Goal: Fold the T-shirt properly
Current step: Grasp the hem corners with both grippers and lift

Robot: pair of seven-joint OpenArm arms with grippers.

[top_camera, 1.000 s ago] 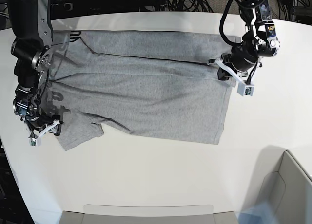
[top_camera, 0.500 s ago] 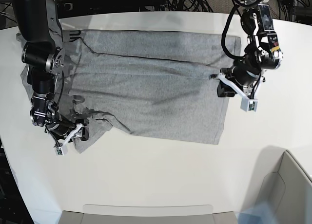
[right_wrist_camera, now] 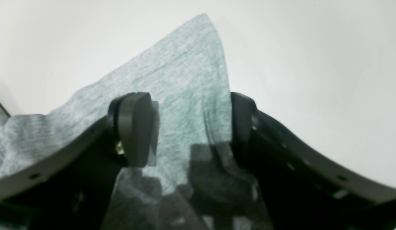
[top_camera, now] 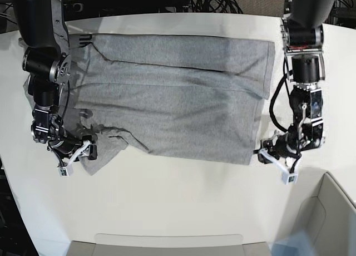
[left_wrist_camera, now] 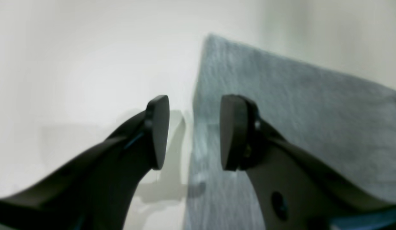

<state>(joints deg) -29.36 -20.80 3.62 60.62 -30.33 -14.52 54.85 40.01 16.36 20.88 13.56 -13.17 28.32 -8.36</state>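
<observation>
Grey T-shirt (top_camera: 172, 94) lies flat on the table (top_camera: 183, 200), long axis running 3 to 9 o'clock. Left gripper (left_wrist_camera: 193, 132), parted, straddles its hem corner; right gripper (right_wrist_camera: 188, 127), wide, straddles the sleeve tip at 8 o'clock

A robotics lab bench, seen from overhead

A lab or test setting is suggested by the plain white table (top_camera: 183, 195) with rounded edges, on which two black robot arms are mounted at either side. Behind the far edge, a tangle of black cables (top_camera: 167, 0) is seen on dark framework. Pale grey bins (top_camera: 328, 217) are set at the near edge and corner. No household furnishing is shown; only a grey T-shirt (top_camera: 178, 100) is laid out.
</observation>
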